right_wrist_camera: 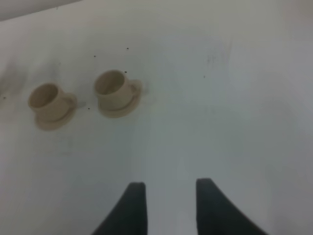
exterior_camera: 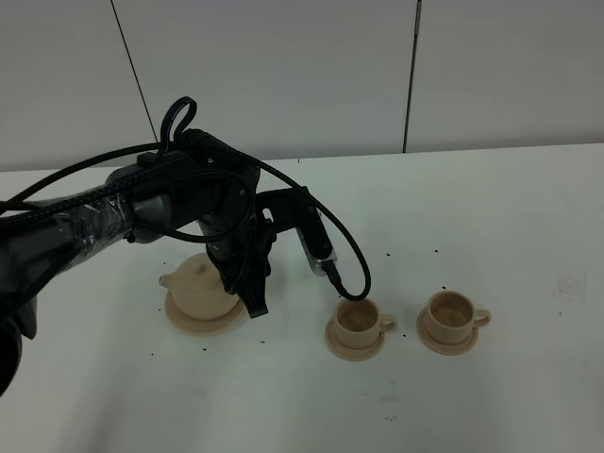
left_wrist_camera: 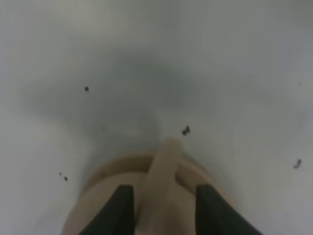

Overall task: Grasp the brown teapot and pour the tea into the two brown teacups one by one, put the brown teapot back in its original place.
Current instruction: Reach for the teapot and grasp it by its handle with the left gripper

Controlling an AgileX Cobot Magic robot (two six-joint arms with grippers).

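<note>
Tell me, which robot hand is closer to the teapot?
Left. The left gripper straddles the handle of the brown teapot; the right gripper hangs over the table, well away from even the two brown teacups.

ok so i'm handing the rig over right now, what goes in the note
Left gripper: open, jaws either side of the brown teapot's loop handle, not clamped.
Right gripper: open, empty, hanging apart from the cups.
Teapot sits on its wide saucer; near teacup and far teacup stand on small saucers beside it.
Done: seemingly nothing; no dark tea shows in either cup.
Left: grasp, pour into each cup, return pot to the wide saucer.
</note>
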